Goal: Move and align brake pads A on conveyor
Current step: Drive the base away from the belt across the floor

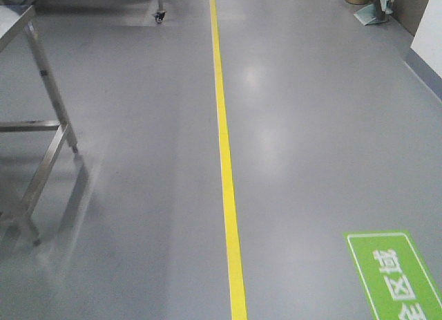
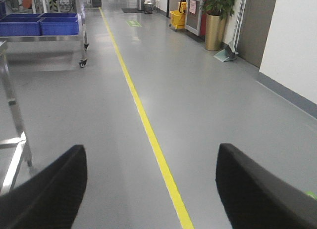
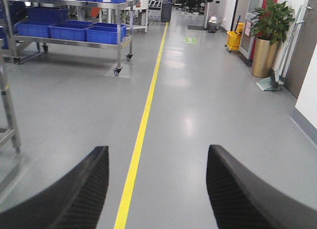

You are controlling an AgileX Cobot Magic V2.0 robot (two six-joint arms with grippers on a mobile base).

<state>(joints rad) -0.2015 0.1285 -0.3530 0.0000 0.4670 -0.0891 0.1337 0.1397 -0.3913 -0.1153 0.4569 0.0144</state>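
Observation:
The brake pads A and the conveyor are out of view in all three views. My left gripper point(image 2: 151, 152) is open, its two black fingers spread wide over bare grey floor with nothing between them. My right gripper point(image 3: 156, 152) is open too, empty, pointing down a corridor. Neither gripper shows in the front view.
A yellow floor line point(image 1: 226, 161) runs down the grey corridor. A steel table frame point(image 1: 41, 126) stands at the left. A wheeled steel rack with blue bins point(image 3: 74, 28) is further ahead on the left. A gold planter point(image 3: 265, 53) and yellow mop bucket point(image 3: 234, 40) stand at the right wall. A green floor sign point(image 1: 397, 275) lies near right.

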